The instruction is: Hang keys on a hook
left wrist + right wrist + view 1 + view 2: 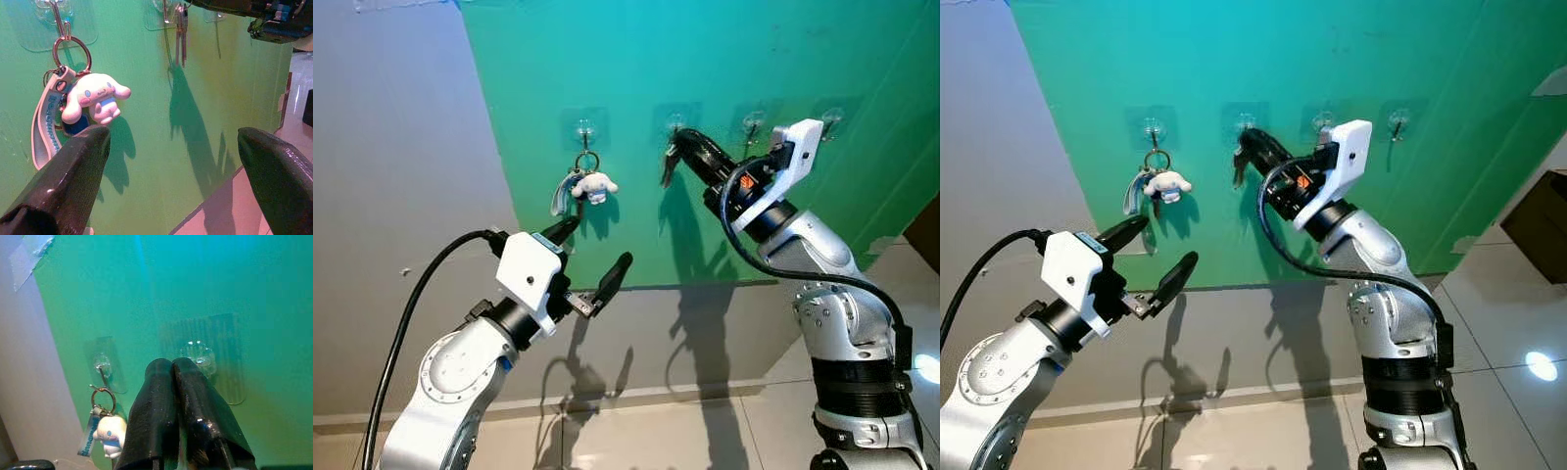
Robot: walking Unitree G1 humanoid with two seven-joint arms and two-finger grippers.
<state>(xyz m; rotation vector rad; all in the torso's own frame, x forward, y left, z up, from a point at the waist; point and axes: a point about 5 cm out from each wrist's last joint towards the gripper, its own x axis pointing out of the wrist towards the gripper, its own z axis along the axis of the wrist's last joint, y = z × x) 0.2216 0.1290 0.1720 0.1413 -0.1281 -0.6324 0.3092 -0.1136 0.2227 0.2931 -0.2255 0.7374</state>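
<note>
A green board (pixel 724 59) on the wall carries a row of clear stick-on hooks. The first hook (pixel 585 127) holds a key ring with a white plush dog (pixel 595 186) and a blue strap (pixel 46 122). At the second hook (pixel 675 121) my right gripper (pixel 677 145) is shut on a small bunch of keys (pixel 667 171), which dangles below its fingertips, close against the hook (pixel 198 355). My left gripper (pixel 597 245) stands open and empty, lower down, just below the plush dog (pixel 95 95).
Two more hooks (pixel 754 119) (pixel 830 117) stand bare further right on the board. A grey wall (pixel 391 196) lies left of it, with tiled floor (pixel 705 431) below. A brown box (pixel 1540 220) stands at the far right. A black cable (pixel 411 313) loops off my left arm.
</note>
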